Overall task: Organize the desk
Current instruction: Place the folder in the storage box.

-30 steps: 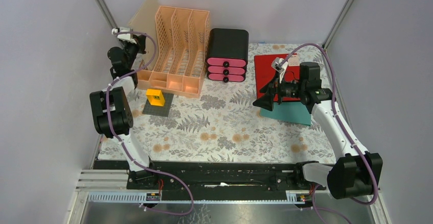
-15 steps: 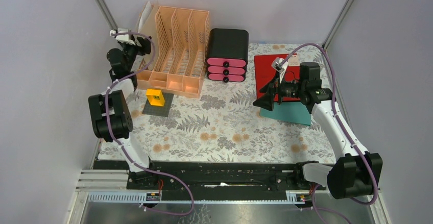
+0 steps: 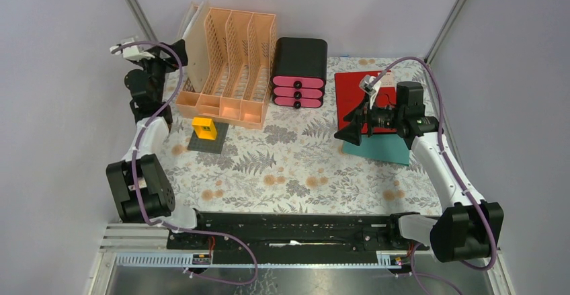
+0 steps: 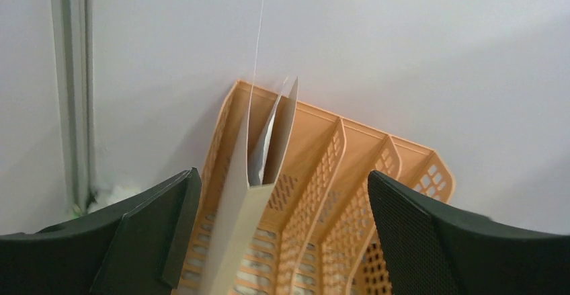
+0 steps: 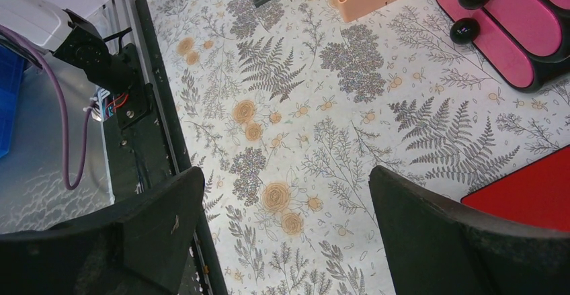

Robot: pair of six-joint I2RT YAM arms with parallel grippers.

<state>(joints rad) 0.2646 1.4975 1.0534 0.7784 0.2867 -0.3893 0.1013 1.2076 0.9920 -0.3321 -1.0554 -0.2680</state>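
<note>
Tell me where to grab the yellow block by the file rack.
Probably its two upright side faces, coming down from above: the yellow block stands proud of its flat grey plate, and the orange rack crowds its far side.

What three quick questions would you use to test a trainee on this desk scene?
1. True or false: the yellow block sits inside the orange file rack.
2. How many pink drawer fronts does the black drawer box show? A two, B three, C five.
3. Fill in: the jaws of the left gripper and the right gripper both stand ____.

Key: 1 false, the yellow block sits on a dark grey plate on the desk, in front of the rack. 2 B. 3 open.
</note>
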